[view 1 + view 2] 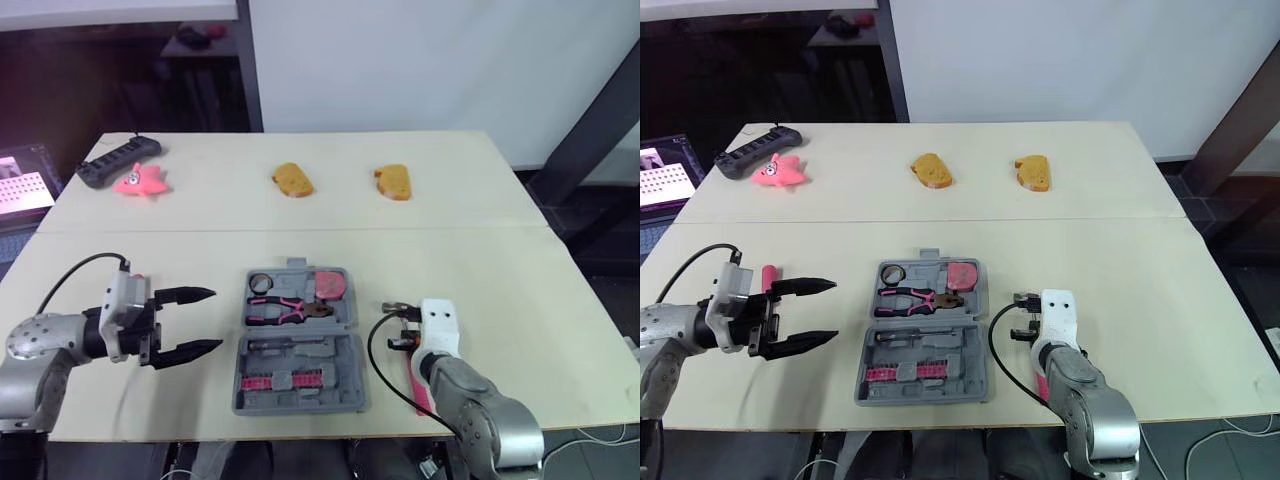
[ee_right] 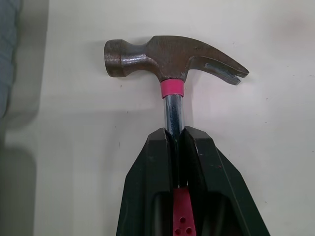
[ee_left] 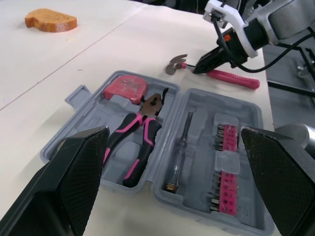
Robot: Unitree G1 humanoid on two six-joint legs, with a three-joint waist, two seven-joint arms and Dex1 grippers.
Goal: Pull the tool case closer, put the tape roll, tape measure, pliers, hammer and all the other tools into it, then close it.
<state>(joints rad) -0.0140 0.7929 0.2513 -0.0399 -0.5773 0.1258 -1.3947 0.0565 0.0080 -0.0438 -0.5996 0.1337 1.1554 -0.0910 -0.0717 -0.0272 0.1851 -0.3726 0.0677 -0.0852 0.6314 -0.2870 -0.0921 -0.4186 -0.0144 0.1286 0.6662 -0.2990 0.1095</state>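
case (image 1: 352,365) open and part-filled, hammer (image 2: 172,59) not yet in

left hand (image 1: 185,325) hovers wide open and empty, just left of the case. inside lie the tape roll (image 1: 262,280), pliers (image 1: 290,310) and tape measure (image 1: 328,285), so most of the packing looks done. the hammer lies on the surface (image 1: 520,300) just right of the case, right hand (image 2: 175,132) clamped on its steel shaft below the head. left to do: hammer and the pink-handled tool by the left hand in, lid shut.

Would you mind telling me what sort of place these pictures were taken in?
Probably a robotics lab or test room: a plain wooden table carries staged props, an open tool case, two bread-shaped pieces and a power strip, while the right tool grips a hammer.
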